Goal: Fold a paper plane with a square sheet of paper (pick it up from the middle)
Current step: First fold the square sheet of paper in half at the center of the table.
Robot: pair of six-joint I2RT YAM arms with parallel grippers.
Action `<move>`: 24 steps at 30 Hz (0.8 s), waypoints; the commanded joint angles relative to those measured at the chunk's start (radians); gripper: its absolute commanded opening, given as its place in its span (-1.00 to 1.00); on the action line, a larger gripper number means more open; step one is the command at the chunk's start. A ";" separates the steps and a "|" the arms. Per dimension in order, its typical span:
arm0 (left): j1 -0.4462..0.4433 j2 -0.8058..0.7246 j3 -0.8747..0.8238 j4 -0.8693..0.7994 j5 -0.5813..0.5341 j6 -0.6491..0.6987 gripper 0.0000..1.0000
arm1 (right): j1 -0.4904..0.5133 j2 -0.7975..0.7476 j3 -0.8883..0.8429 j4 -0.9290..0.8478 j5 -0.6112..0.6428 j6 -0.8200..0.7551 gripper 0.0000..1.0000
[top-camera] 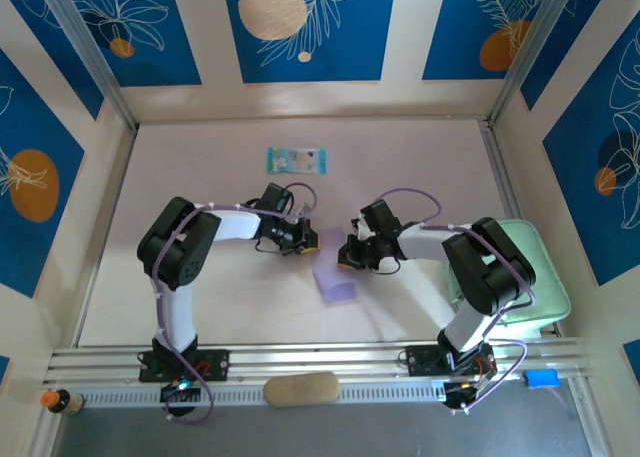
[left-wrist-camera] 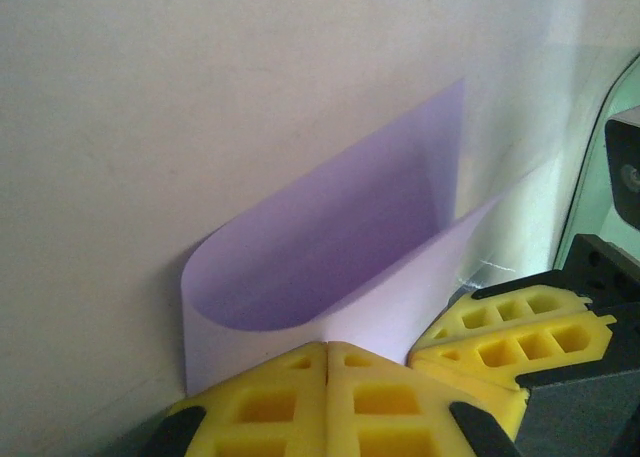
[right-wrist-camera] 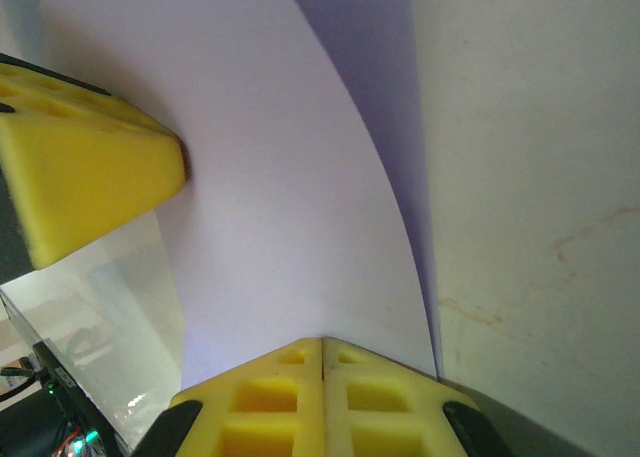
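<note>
Left gripper (top-camera: 305, 239) shut tight, yellow pads (left-wrist-camera: 270, 402) pressed flat together with no gap, with the sheet of paper (top-camera: 333, 280) right at the tips. Right gripper (top-camera: 348, 255) closed the same way, pads (right-wrist-camera: 380, 407) meeting along a thin seam, at the paper from the opposite side. Tips of both close together and nearly facing each other, near the middle of the table (top-camera: 200, 297).

Pale lilac sheet bent over on itself in a soft, rounded loop. One layer down toward the table, the other rising to the tips. Hard to tell whether one layer, both or neither sits between the pads.

Seen from the left wrist, a shadowed curved pocket between the two layers, with the right gripper's yellow fingers just beside the paper's edge. Seen from the right wrist, the upper layer sweeping up and away, with the left gripper's pad touching its surface.

Off to the right, beside the right arm, a mint-green tray (top-camera: 545, 277), well apart from the paper. Farther back, a small blue-green packet (top-camera: 296, 160) lying flat near the far wall, apart from both grippers.
</note>
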 commanded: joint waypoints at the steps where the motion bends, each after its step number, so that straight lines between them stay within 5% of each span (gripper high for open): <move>1: 0.032 0.028 0.017 -0.052 -0.063 0.027 -1.00 | -0.001 0.017 -0.046 -0.099 0.038 0.003 -1.00; 13: 0.046 -0.016 0.038 0.012 -0.023 -0.037 -1.00 | -0.004 0.020 -0.042 -0.102 0.033 -0.002 -1.00; 24: 0.047 0.030 0.055 -0.010 -0.096 -0.046 -1.00 | -0.004 0.030 -0.042 -0.096 0.024 -0.003 -1.00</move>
